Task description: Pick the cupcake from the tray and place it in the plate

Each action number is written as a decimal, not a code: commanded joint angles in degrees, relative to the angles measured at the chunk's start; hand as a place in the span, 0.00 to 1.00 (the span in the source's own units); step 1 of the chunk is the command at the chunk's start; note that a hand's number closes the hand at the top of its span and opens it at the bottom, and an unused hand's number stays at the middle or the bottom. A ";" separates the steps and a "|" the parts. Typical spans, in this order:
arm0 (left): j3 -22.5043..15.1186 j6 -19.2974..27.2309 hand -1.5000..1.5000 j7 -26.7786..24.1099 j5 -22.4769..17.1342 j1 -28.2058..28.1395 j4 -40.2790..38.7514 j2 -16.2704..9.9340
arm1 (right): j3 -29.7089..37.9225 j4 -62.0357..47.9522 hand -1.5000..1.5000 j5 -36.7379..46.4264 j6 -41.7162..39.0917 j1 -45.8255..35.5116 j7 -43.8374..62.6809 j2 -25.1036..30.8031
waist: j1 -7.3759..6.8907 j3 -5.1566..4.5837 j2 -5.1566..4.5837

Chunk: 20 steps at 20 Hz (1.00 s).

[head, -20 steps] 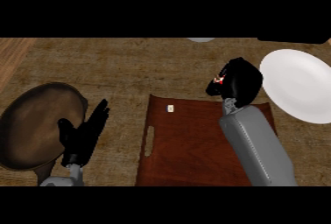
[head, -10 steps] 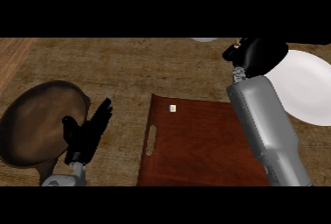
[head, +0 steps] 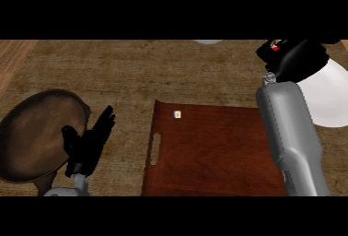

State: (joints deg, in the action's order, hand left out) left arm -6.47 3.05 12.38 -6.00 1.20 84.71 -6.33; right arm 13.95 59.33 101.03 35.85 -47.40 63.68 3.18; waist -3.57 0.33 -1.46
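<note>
Dim overall, with flat, even light on the brown counter (head: 136, 78) and no clear direction of source. Brightest on the white plate (head: 331, 97), nearly washed out. Soft sheen along the grey forearm (head: 289, 133). Faint shadow beside the left hand (head: 88, 143), perhaps. Black right hand (head: 293, 59) too dark for detail. Little depth on the reddish tray (head: 211, 156).

No readable text, label or number shows on anything here.

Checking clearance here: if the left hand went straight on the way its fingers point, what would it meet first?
Nothing, as far as this view shows: the left hand points up and slightly right over bare counter, between the brown dish and tray.
</note>
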 commanded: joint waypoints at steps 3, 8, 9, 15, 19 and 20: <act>-0.08 -0.11 0.50 2.07 -0.70 -1.00 0.03 0.27 | 8.87 -3.91 1.00 7.15 13.85 1.36 10.50 2.73 | 0.71 -0.22 -0.01; 0.68 0.04 0.50 1.63 -0.28 0.13 -1.42 -0.01 | 15.30 -8.21 1.00 7.02 22.31 4.00 6.23 4.48 | 1.52 -0.21 0.27; 1.77 -1.14 0.50 2.14 -1.52 -0.88 -0.73 -1.27 | 17.44 -9.80 1.00 4.62 21.56 2.52 4.35 6.74 | 1.29 -0.20 0.34; 0.11 0.19 0.50 3.42 0.01 -0.99 0.51 0.12 | 22.06 -20.87 1.00 -1.61 30.58 2.30 -3.01 13.69 | 1.31 -0.15 0.45; -0.09 0.15 0.50 4.03 0.30 -2.20 2.39 -0.17 | 23.80 -27.72 1.00 -4.06 31.77 -1.23 -5.23 17.63 | 1.00 -0.16 0.58; 0.22 -0.53 0.50 1.87 -0.38 -2.25 0.09 0.39 | 27.64 -27.38 1.00 -10.27 26.29 0.49 -3.64 16.80 | 1.49 -0.09 0.48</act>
State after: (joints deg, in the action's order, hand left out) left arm -5.82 3.16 13.46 -5.82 0.13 85.51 -6.30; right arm 37.02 36.62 97.55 61.02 -46.19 57.87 17.69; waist -2.26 0.37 -0.79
